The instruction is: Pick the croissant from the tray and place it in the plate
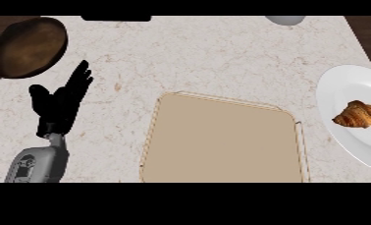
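**Croissant on plate, tray bare, left hand resting**

Head view, looking steeply down.

Surface: the worktop (217, 57) is pale, cream-toned stone with faint brownish veining. It fills nearly the whole view. A dark brown strip shows past its right edge at the upper right corner and another at the upper left.

Tray (225, 140): tan, flat, rounded corners, thin raised lighter rim. Sits centre-low on the worktop, turned slightly askew to the view's edges. Its lower edge is cut by the view.

Plate (340, 84): white, at the right edge of the view, partly cut off. Just beside the tray's right rim; whether they touch I cannot tell.

Croissant (353, 114): golden brown, lying on the plate, near its middle as far as visible, well clear of the tray.

Left hand (59, 102): black, at the left, fingers straight and pointing up, thumb spread out to the side; unclenched, holding nothing. Grey forearm enters from the lower left. Apart from tray and plate.

Right hand: does not show.

Other items: dark brown round object (30, 46) at upper left, partly over the worktop; a black rectangular shape (116, 18) at the top edge; a grey rounded object (285, 19) at the top right, mostly cut off.
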